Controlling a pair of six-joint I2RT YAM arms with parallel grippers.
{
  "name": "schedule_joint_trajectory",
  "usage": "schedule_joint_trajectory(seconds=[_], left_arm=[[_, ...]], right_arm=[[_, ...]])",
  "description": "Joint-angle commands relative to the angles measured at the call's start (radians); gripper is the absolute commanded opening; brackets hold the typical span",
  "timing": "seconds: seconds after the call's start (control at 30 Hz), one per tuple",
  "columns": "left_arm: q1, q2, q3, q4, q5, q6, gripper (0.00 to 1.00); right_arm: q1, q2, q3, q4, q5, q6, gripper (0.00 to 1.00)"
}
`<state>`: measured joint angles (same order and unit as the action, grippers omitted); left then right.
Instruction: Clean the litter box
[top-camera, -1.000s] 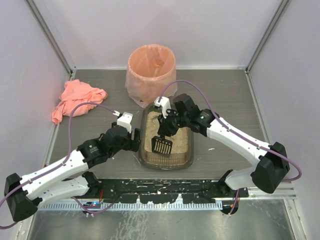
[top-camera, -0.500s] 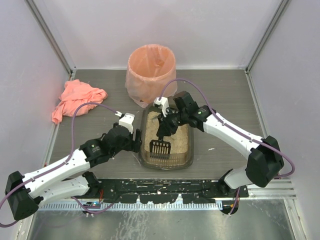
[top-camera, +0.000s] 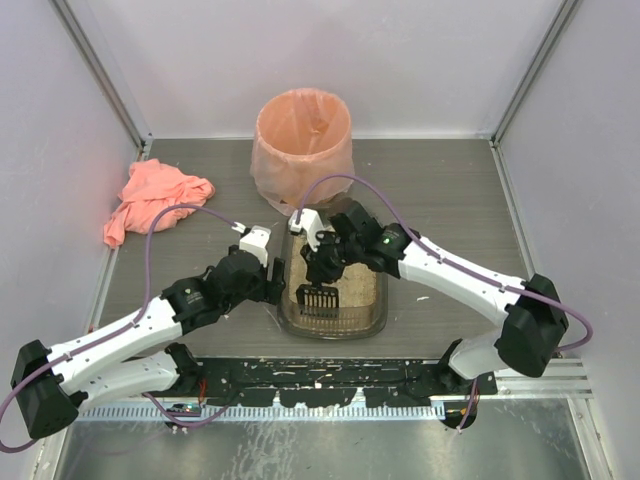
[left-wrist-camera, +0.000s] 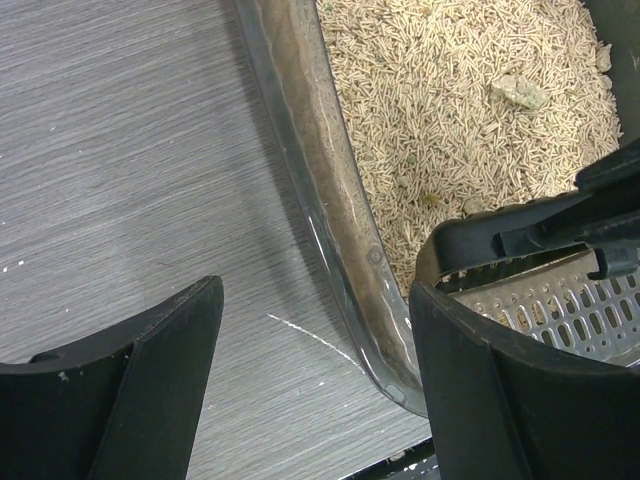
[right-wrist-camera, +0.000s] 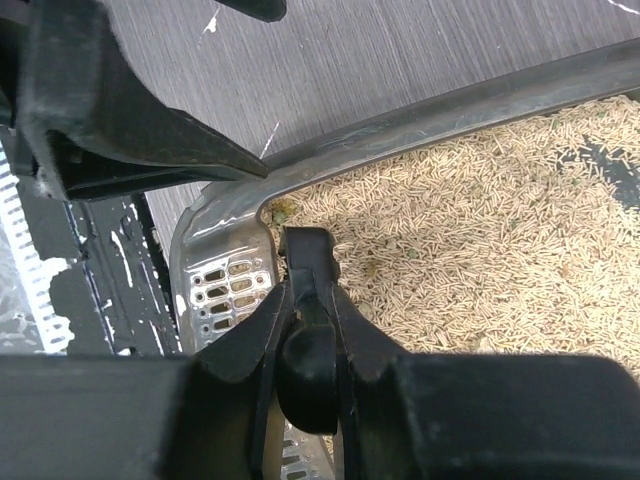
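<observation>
A shallow, dark translucent litter box (top-camera: 340, 330) with rounded corners sits flat on the table (top-camera: 450, 190), toward 6 o'clock of centre, its beige granules (left-wrist-camera: 450, 130) holding one pale clump (left-wrist-camera: 518, 92).

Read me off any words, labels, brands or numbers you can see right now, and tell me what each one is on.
No readable text in any view.
The litter box, the slotted scoop, the peach-lined bin and the pink cloth show no label, brand or number.
The arms show only a small green spot on the right one, which is not a word or a number.
</observation>
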<state>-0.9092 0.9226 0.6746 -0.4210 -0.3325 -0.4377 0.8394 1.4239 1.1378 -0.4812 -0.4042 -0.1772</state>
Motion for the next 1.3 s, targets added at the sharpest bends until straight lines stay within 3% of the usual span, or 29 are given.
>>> schedule_joint_trajectory(seconds=[0.0,0.63,0.83,1.07,1.27], left_arm=[[0.005,-0.004,0.006,0.051,0.009,0.002,0.76],[0.010,0.003,0.005,0.055,0.015,0.007,0.76],[0.010,0.001,0.000,0.056,0.017,0.005,0.76],[0.010,-0.010,0.000,0.051,0.020,0.004,0.76],[0.012,-0.009,-0.001,0.054,0.022,0.007,0.76]], right_arm=[[0.026,-0.078,-0.036,0.045,0.174,-0.011,0.01],[0.033,-0.110,-0.067,0.275,0.668,-0.088,0.01],[0.033,-0.095,-0.036,0.342,0.762,-0.113,0.01],[0.033,-0.091,0.036,0.302,0.688,-0.036,0.01],[0.036,-0.020,0.099,0.191,0.823,0.011,0.01]])
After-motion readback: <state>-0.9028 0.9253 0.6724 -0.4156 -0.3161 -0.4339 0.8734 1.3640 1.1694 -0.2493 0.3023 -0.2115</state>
